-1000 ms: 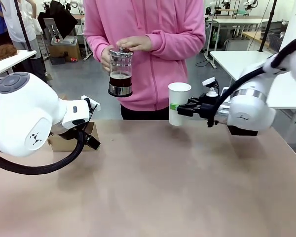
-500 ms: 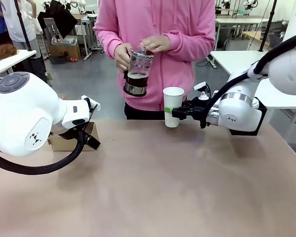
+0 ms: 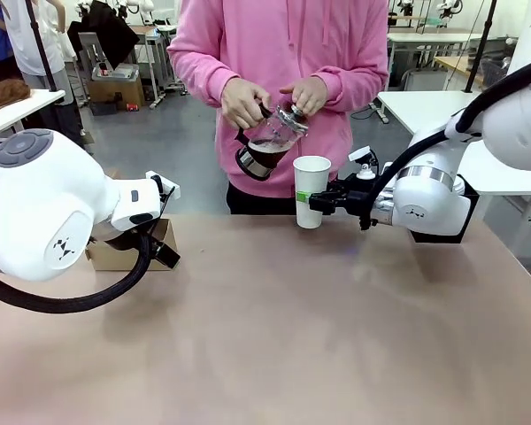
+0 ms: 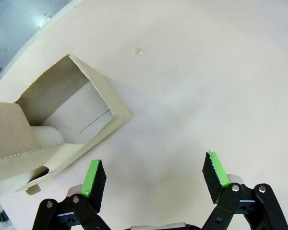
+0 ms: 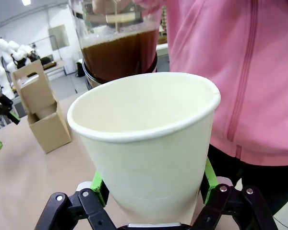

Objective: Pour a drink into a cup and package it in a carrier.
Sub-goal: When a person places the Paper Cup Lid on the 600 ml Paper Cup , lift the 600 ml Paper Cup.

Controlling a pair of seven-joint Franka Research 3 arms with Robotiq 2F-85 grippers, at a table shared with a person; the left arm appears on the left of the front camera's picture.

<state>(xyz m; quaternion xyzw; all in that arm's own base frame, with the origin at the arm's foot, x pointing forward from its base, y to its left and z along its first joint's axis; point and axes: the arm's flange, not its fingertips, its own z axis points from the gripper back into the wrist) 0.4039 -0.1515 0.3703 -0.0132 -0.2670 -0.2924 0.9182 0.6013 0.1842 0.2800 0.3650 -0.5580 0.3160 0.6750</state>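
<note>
Gripping the white cup (image 3: 311, 190) upright at the far edge of the table (image 3: 292, 336), the right jaws should hold it level beneath the person's tilted pitcher (image 3: 267, 146) of dark drink (image 5: 119, 55); the left jaws gape wide beside the carrier (image 4: 62, 103).

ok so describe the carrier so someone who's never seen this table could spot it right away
Start at the tan table and go to its left side, where the big white left arm comes in. Tucked just behind that arm sits the carrier: the brown cardboard box with an upright handle, unlike the white cup and glass pitcher.
</note>
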